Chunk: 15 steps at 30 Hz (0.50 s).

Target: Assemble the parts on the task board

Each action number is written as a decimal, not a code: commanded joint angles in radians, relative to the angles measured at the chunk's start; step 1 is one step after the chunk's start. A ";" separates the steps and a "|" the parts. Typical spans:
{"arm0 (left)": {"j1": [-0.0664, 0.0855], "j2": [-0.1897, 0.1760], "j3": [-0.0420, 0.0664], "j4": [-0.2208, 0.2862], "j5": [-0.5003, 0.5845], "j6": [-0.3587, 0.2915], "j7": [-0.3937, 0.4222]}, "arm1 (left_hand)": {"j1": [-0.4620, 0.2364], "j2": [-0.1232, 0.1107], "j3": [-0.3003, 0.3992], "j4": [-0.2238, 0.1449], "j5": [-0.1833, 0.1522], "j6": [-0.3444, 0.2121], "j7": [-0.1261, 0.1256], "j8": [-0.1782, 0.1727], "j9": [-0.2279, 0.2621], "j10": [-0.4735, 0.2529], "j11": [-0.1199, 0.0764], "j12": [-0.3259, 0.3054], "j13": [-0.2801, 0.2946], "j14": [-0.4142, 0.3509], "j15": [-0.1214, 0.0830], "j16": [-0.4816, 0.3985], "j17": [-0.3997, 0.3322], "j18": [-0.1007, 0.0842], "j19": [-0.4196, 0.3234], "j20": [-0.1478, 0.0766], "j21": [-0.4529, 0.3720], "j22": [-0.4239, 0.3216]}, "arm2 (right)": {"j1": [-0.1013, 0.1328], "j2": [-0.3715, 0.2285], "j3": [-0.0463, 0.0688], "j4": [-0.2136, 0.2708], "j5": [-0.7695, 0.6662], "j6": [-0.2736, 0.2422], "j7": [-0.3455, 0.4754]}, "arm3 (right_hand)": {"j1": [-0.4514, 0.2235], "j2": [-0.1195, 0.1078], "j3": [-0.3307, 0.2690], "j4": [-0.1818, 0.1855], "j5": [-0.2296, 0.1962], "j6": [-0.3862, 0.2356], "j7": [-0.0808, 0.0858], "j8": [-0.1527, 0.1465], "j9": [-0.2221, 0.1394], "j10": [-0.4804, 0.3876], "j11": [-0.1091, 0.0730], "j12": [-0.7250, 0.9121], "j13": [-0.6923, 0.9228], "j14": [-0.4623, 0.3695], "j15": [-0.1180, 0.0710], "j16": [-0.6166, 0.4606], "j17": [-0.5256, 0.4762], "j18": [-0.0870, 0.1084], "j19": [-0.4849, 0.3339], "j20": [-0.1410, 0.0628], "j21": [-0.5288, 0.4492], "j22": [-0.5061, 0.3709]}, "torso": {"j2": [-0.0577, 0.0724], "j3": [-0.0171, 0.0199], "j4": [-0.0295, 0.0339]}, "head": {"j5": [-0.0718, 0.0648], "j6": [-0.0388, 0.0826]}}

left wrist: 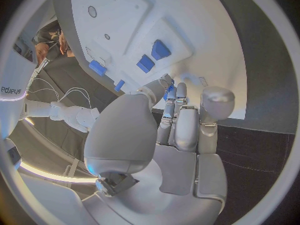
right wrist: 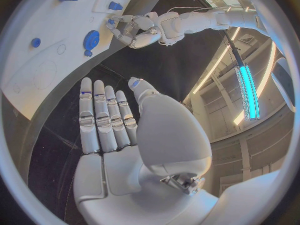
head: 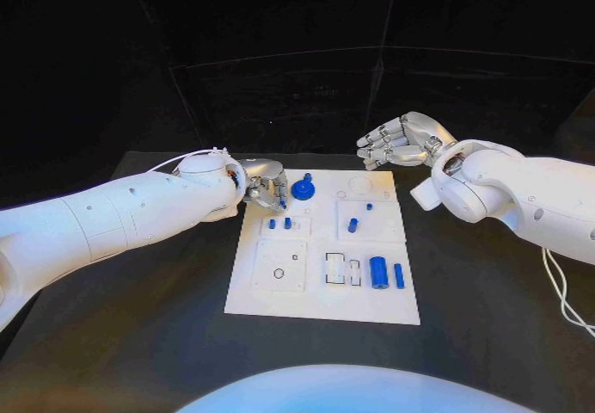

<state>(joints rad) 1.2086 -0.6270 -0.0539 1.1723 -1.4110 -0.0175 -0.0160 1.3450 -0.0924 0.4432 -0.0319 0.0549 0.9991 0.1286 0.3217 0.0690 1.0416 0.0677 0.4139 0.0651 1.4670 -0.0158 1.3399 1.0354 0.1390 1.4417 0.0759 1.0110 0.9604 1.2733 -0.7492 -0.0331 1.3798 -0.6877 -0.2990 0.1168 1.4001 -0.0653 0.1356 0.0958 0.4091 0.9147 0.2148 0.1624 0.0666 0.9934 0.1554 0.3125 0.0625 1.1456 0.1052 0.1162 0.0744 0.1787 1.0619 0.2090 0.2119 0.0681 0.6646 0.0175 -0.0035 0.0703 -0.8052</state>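
The white task board (head: 322, 292) lies in the middle of the black table. A round blue part (head: 303, 188) with a knob sits near its far left corner, also seen from the right wrist (right wrist: 91, 39). My left hand (head: 263, 191) is over that corner, its fingertips pointing down just left of the round part, and I see a small blue part held in it. From the left wrist, its fingers (left wrist: 181, 120) stretch toward the board (left wrist: 206, 45) past two small blue pegs (left wrist: 153, 56). My right hand (head: 397, 139) hangs empty in the air beyond the far right corner, fingers (right wrist: 103, 117) extended.
Two short pegs (head: 279, 223) stand in front of my left hand's fingers. Another peg (head: 352, 225) sits mid-board, and a thick blue cylinder (head: 378, 272) with a slim one (head: 399, 275) lies at the near right. Black table surrounds the board on all sides.
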 commanded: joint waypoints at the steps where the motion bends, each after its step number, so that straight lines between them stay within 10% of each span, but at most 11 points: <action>1: 0.000 0.000 0.000 0.002 0.003 0.011 -0.001 | -0.009 0.002 -0.001 -0.002 0.001 0.008 -0.001 -0.005 0.000 0.007 -0.003 -0.004 0.001 0.012 -0.006 0.005 0.001 -0.017 0.006 -0.001 0.006 0.001 | 0.002 0.000 0.001 0.000 -0.003 0.006 0.005 | -0.010 0.001 0.003 0.000 0.004 0.006 0.003 -0.005 -0.001 0.008 0.000 -0.006 -0.001 0.007 0.003 -0.004 -0.002 0.005 0.008 0.003 -0.004 0.000 | -0.001 -0.0003 0.0010 | 0.000 -0.001; 15: -0.001 0.001 0.000 0.006 0.004 0.003 0.003 | -0.008 0.003 -0.001 -0.002 0.001 0.009 -0.001 -0.005 0.000 0.008 -0.004 -0.004 0.001 0.012 -0.006 0.006 0.003 -0.017 0.006 -0.001 0.007 0.003 | 0.002 0.002 0.001 -0.001 -0.003 0.007 0.005 | -0.010 0.001 0.003 0.000 0.004 0.006 0.003 -0.005 -0.001 0.008 0.000 -0.006 -0.001 0.007 0.003 -0.004 -0.002 0.005 0.008 0.003 -0.004 0.000 | 0.000 0.0002 -0.0003 | 0.000 -0.003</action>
<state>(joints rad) 1.2066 -0.6266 -0.0540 1.1765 -1.4105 -0.0175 -0.0155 1.3450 -0.0924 0.4432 -0.0319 0.0548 1.0026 0.1250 0.3217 0.0686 1.0453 0.0642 0.4140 0.0650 1.4670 -0.0158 1.3399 1.0379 0.1390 1.4417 0.0759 1.0110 0.9621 1.2733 -0.7482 -0.0331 1.3783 -0.6884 -0.2978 0.1163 1.4001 -0.0654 0.1355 0.0957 0.4091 0.9147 0.2149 0.1624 0.0666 0.9934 0.1554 0.3125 0.0625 1.1455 0.1053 0.1162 0.0745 0.1788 1.0619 0.2090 0.2119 0.0681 0.6641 0.0174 -0.0031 0.0707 -0.8078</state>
